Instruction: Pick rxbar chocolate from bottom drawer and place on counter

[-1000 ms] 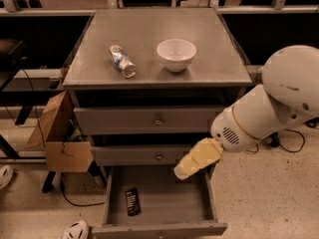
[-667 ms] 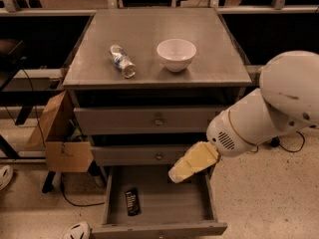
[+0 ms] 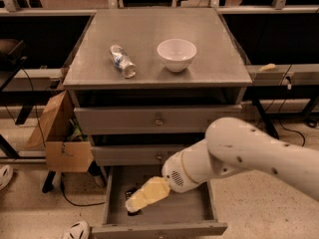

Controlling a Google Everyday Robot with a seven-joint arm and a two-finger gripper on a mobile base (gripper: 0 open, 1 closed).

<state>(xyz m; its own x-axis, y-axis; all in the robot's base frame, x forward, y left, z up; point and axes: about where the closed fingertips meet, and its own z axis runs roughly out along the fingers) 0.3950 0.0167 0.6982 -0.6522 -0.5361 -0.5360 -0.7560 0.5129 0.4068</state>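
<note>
Presently the claw (image 3: 133,206) sits low inside the open bottom drawer (image 3: 187,209), its tip directly over the rxbar chocolate (image 3: 130,191). The bar lies on the drawer floor and shows only as dark edges around the tip, and whether the claw is apart, together or clamped cannot be told. Beyond and above the claw, the table (image 3: 149,29) carries a clear bottle (image 3: 122,61) on its side, almost straight behind the claw, and an upright white bowl (image 3: 176,54) behind it toward the view's right.
</note>
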